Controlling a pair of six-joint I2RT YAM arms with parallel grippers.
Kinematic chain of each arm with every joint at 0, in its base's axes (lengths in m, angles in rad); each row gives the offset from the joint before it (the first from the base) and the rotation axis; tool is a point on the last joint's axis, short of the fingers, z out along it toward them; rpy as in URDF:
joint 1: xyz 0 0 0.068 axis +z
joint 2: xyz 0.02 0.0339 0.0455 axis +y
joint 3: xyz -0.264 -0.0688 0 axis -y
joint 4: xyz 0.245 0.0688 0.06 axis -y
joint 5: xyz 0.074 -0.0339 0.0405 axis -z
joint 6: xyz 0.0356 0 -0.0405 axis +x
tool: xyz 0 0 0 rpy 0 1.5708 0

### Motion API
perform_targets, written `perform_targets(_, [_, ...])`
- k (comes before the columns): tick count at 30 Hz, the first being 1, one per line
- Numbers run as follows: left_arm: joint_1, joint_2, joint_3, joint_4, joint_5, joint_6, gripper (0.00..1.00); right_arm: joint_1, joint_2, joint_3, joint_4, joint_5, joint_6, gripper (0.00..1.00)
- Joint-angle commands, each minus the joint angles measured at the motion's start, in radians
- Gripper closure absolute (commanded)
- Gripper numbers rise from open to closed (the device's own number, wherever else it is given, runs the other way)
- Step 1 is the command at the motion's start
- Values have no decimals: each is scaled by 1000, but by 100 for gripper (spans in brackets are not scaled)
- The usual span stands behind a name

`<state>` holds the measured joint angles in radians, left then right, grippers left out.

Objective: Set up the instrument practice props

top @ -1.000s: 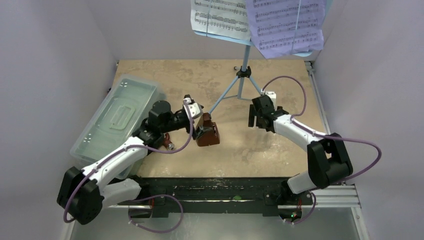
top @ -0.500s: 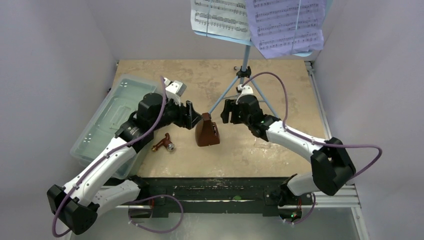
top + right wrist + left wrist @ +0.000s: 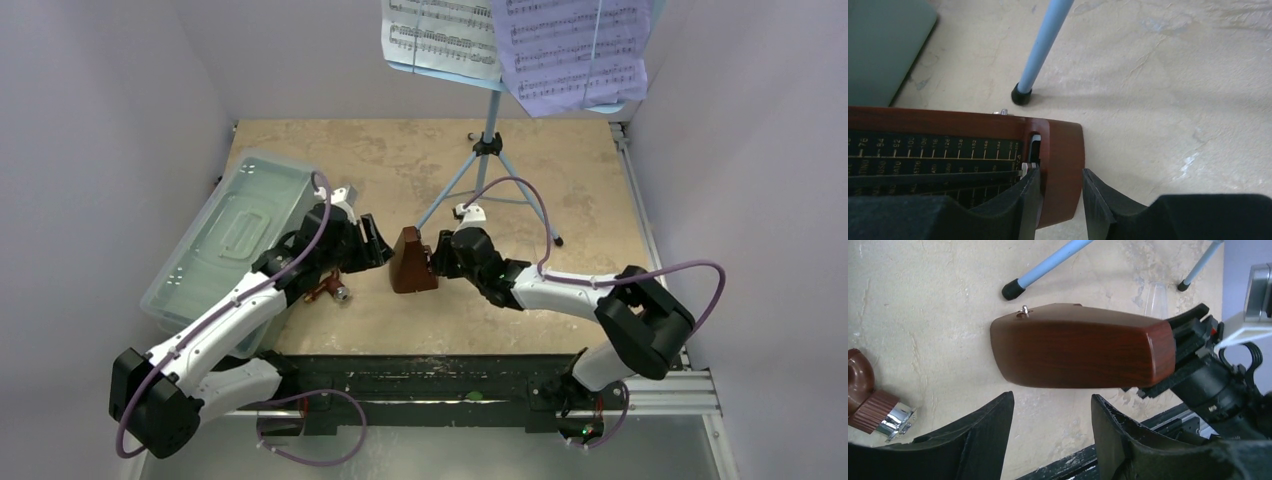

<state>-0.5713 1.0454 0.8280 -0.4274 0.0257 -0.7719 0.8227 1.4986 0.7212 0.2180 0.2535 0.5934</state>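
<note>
Your metronome (image 3: 410,265) sits on the desk (image 3: 560,290) mid-frame, below the music stand (image 3: 487,145) legs. Your left gripper (image 3: 1052,397), spread apart, hovers behind it, probably as a brace. Your right gripper (image 3: 1060,175) straddles its base rim; I cannot tell whether it pinches.

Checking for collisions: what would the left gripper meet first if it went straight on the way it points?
The brown metronome. The open left gripper is aimed at its wood-grain side, with some bare table showing between them. How wide that gap is, I can't judge.
</note>
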Motion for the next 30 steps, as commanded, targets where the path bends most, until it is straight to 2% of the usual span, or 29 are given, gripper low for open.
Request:
perform_targets(1, [4, 38, 1, 98, -3, -28, 43, 94, -33, -28, 43, 40, 102, 60])
perform_targets(6, [4, 99, 16, 120, -1, 24, 43, 149, -110, -59, 91, -63, 225, 60])
perform_targets(10, [4, 116, 28, 104, -15, 63, 43, 155, -192, -90, 38, -42, 220, 56])
perform_targets(13, [5, 91, 43, 65, -22, 102, 43, 143, -260, -140, 76, 41, 24, 51])
perform_targets(16, [4, 38, 70, 24, -46, 162, 39, 113, -353, -231, 253, -27, -264, 44])
perform_targets(18, [4, 14, 88, 27, -5, 188, 27, 90, -396, -301, 381, -106, -417, 33])
perform_targets(20, [4, 23, 110, 49, 90, 186, 19, 12, -420, -352, 480, -217, -493, 27])
perform_targets(23, [4, 69, 155, 79, 158, 145, 17, -79, -388, -362, 551, -502, -615, 25])
perform_targets(26, [4, 87, 175, 123, 144, 112, 21, -104, -328, -381, 662, -608, -678, 31])
perform_targets(28, [4, 94, 187, 133, 111, 107, 24, -133, -274, -402, 796, -703, -699, 42])
perform_targets(30, [4, 108, 201, 132, 110, 115, 29, -161, -209, -407, 897, -784, -707, 48])
